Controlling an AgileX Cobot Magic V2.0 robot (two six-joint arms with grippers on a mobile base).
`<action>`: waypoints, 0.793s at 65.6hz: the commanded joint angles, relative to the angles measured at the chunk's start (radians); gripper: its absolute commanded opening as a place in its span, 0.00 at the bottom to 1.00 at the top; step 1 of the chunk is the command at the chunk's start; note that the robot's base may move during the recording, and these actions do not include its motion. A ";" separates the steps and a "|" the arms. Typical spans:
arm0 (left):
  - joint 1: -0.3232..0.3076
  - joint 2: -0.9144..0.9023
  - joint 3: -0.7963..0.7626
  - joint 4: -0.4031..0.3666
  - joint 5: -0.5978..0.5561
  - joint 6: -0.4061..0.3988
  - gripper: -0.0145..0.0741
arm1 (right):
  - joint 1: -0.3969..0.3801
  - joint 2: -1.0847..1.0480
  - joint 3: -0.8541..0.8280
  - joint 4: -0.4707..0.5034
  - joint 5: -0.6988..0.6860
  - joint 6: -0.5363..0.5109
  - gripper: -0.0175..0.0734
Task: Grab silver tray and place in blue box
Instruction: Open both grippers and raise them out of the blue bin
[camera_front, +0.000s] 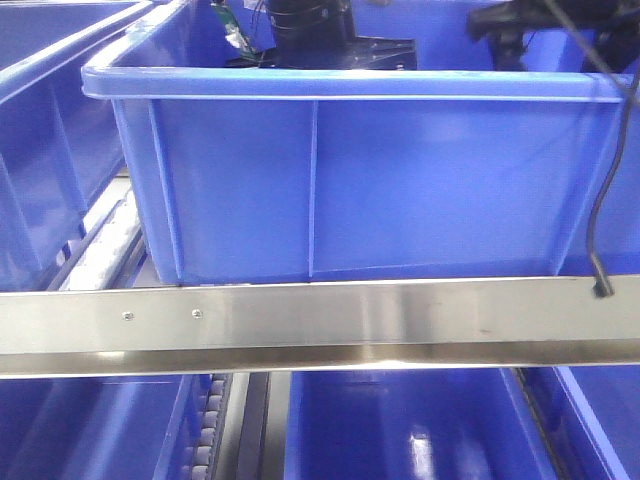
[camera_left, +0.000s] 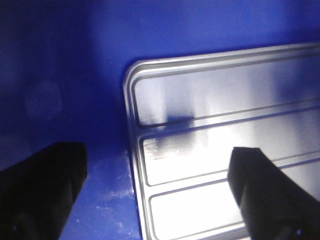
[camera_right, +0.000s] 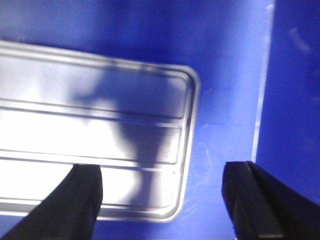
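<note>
Blue box floor surrounds silver tray edges, fingers spread.

support: roller rack w/ steel rail | on it: blue box (neighbour crates alongside)

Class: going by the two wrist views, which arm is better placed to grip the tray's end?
Neither clearly. Left gripper and right gripper are both open, each straddling one end of the silver tray on the blue box floor.

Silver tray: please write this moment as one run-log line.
silver tray: flat on blue box floor | left claw: open, above tray end | right claw: open, empty
</note>
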 joint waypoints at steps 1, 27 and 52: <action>-0.005 -0.110 -0.037 0.006 -0.040 0.001 0.72 | 0.000 -0.098 -0.038 -0.014 -0.028 -0.008 0.84; -0.014 -0.285 -0.037 0.054 0.072 0.107 0.51 | 0.005 -0.287 -0.034 -0.006 0.032 -0.008 0.48; -0.045 -0.388 -0.031 0.170 0.252 0.241 0.06 | 0.005 -0.506 0.236 -0.006 -0.092 -0.008 0.25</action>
